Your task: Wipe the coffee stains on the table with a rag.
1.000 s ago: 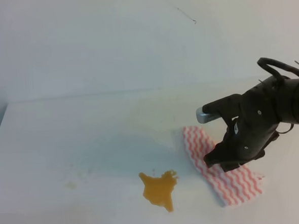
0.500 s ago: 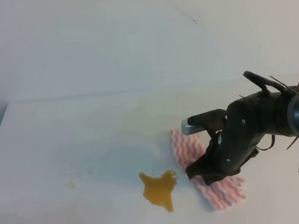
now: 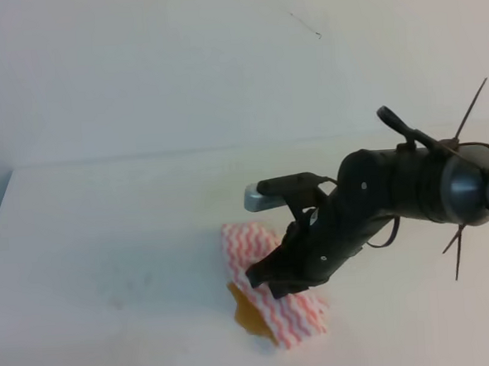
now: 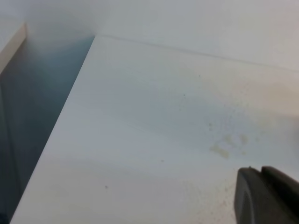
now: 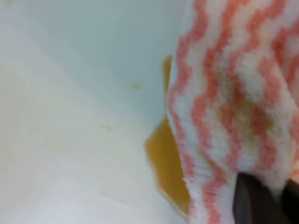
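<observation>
Rag [image 3: 272,301] dragged left onto coffee stains [image 3: 246,314], long axis diagonal

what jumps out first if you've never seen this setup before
The black right gripper near the middle of the white table, pressing the pink-and-white zigzag rag down. The rag lies over most of the orange-brown coffee stains, whose left edge peeks out beside it.

Your right gripper [image 3: 265,280] dragged the rag [image 3: 272,301] left w/ it; cloth now covers most of the coffee stains [image 3: 246,316].
</observation>
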You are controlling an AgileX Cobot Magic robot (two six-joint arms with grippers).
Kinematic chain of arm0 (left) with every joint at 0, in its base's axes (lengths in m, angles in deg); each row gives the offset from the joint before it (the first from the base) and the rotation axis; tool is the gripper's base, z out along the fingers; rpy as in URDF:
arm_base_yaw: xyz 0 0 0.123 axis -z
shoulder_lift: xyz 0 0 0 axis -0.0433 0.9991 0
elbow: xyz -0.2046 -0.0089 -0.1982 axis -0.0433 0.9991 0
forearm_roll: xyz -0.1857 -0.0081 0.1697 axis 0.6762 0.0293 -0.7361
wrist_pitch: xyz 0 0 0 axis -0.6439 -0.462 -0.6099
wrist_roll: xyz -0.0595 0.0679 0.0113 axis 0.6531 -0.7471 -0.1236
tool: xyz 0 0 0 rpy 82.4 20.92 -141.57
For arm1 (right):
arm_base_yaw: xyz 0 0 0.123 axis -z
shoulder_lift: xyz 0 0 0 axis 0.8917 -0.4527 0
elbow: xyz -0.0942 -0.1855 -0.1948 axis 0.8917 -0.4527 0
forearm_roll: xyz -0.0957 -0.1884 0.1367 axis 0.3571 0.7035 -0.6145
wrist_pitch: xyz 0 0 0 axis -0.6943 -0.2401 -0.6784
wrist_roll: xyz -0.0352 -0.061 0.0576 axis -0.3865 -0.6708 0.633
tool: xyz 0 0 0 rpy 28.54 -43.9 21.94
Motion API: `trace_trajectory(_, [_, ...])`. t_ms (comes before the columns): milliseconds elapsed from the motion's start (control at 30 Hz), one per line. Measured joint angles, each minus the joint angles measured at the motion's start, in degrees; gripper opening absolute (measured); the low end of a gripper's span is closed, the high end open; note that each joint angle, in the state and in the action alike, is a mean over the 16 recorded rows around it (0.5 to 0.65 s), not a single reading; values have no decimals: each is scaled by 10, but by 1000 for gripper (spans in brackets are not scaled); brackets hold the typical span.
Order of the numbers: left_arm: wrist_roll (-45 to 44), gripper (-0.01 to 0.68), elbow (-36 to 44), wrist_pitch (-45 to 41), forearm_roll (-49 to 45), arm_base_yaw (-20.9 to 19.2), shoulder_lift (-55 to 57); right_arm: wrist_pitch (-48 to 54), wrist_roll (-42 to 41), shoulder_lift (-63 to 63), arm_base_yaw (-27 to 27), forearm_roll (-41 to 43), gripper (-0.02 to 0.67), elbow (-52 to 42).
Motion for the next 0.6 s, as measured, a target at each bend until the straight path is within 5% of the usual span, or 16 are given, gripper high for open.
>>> trace_trajectory(333, [-1,-1,0,0,0,0,0,-9,-10,-47,-54,-20,38,41])
trace_trajectory(600, [0,-1,0,0,0,0,0,-23,11,-80,-44,-18,39,48])
